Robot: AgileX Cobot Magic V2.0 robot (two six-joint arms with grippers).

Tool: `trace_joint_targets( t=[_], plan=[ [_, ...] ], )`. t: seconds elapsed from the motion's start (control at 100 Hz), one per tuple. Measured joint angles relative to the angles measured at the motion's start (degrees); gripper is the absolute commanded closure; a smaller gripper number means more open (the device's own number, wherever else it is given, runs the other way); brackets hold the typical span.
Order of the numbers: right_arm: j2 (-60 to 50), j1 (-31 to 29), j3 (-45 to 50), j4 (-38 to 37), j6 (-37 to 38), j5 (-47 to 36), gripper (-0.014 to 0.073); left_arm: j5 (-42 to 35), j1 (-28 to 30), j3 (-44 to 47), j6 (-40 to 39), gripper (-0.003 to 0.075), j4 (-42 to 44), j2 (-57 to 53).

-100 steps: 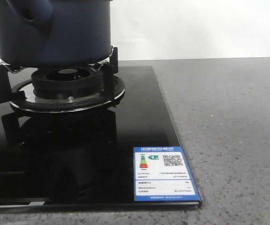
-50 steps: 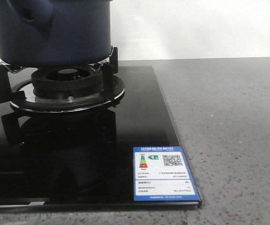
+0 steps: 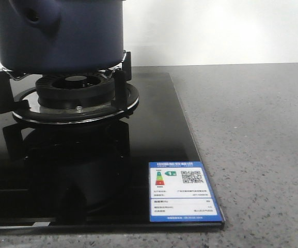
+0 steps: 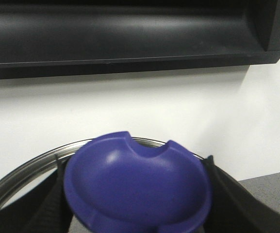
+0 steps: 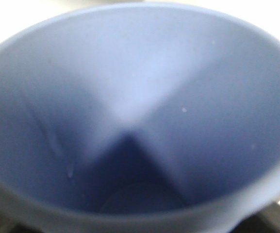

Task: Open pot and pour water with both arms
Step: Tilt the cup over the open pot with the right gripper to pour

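Note:
The dark navy pot (image 3: 61,36) stands on the gas burner (image 3: 74,95) at the far left of the front view, its top cut off by the frame. Neither arm shows in that view. In the left wrist view my left gripper (image 4: 137,199) is shut on the lid's round blue knob (image 4: 135,184), with a black finger (image 4: 40,206) on each side. The lid's metal rim (image 4: 18,172) curves behind the knob. The inside of a pale blue cup (image 5: 140,111) fills the right wrist view. My right gripper (image 5: 140,218) holds it, its fingers almost wholly hidden.
A black glass hob (image 3: 138,155) with a blue energy label (image 3: 184,191) lies on the grey speckled counter (image 3: 257,144). Black pan supports (image 3: 122,77) ring the burner. A white wall and a black hood (image 4: 130,34) sit behind the lid.
The hob, pot and label sit a few pixels lower and to the right in the front view. Nothing else differs.

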Motion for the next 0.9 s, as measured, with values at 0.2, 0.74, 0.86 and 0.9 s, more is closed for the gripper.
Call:
trace_joint_targets(
  t=[0.2, 0.74, 0.86, 0.9],
  plan=[
    [-10.0, -7.1, 14.6, 0.5, 6.1, -13.3, 0.0277, 0.1, 0.0, 0.0, 0.0, 0.0349, 0.0, 0.0],
    [-16.3, -27.7, 45.4, -1.1, 10.7, -46.9, 0.0277, 0.2, 0.0, 0.0, 0.0, 0.0348, 0.0, 0.0],
    [-12.5, -31.5, 47.0, -1.6, 10.1, -53.3, 0.0277, 0.2, 0.0, 0.0, 0.0, 0.0348, 0.0, 0.0],
    [-10.9, -32.8, 47.1, -1.8, 9.5, -56.0, 0.0277, 0.2, 0.0, 0.0, 0.0, 0.0349, 0.0, 0.0]
  ],
)
